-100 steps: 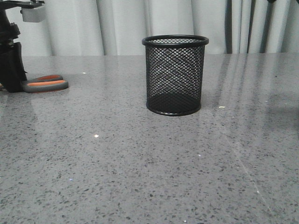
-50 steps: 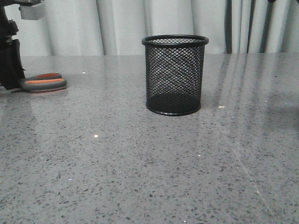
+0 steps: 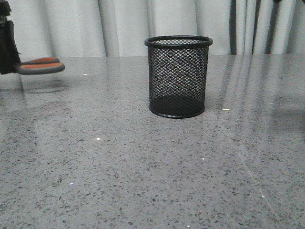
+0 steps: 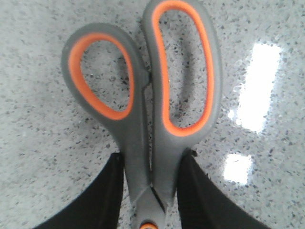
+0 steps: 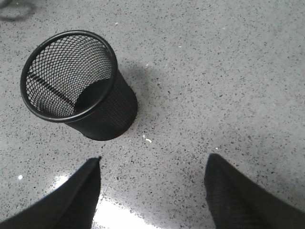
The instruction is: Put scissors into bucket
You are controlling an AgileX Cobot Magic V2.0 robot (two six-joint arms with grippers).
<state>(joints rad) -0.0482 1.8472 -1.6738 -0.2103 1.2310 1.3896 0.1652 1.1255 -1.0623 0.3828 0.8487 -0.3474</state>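
Observation:
The scissors (image 3: 40,66) have dark grey handles lined in orange. They hang level above the table at the far left of the front view, handles pointing right. My left gripper (image 3: 5,47) is shut on them at the neck below the loops, as the left wrist view shows, with the scissors (image 4: 157,109) pinched between the gripper (image 4: 151,160) fingers. The blades are hidden. The bucket (image 3: 178,76), a black wire-mesh cup, stands upright mid-table, well to the right of the scissors. It looks empty in the right wrist view (image 5: 76,86). My right gripper (image 5: 152,164) is open and empty, above the table beside the bucket.
The grey speckled table (image 3: 143,167) stretches wide around the bucket. A pale curtain (image 3: 119,24) hangs behind the far edge. A small white crumb (image 3: 226,109) lies right of the bucket.
My left gripper has lifted the scissors off the table and moved them slightly left. The bucket has not moved.

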